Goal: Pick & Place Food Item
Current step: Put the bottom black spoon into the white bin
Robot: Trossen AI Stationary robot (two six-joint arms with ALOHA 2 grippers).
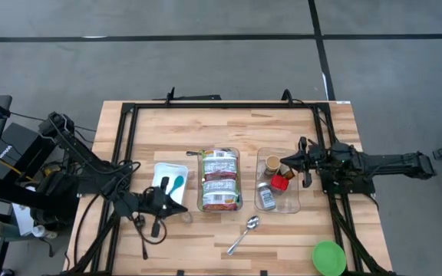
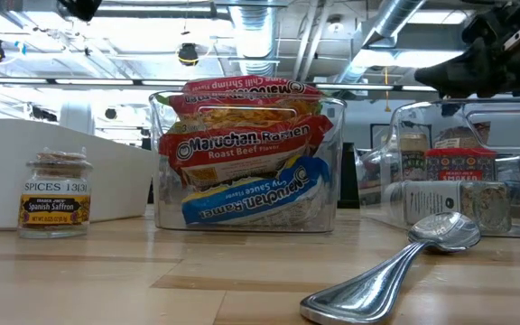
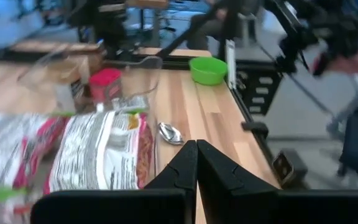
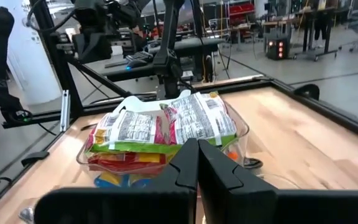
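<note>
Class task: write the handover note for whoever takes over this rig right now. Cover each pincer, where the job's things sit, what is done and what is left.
Left pincer: shut, empty, beside the white tray.
Right pincer: shut, empty, over the clear bin of spice jars.
Ramen packets: stacked in the middle clear bin.
Saffron jar: standing on the table in front of the white tray.
Spoon lies loose in front of the bins; green bowl at the right front corner.
Done: nothing is in either pincer.
Left: pick a food item and place it; which one, the pictures do not say.
</note>
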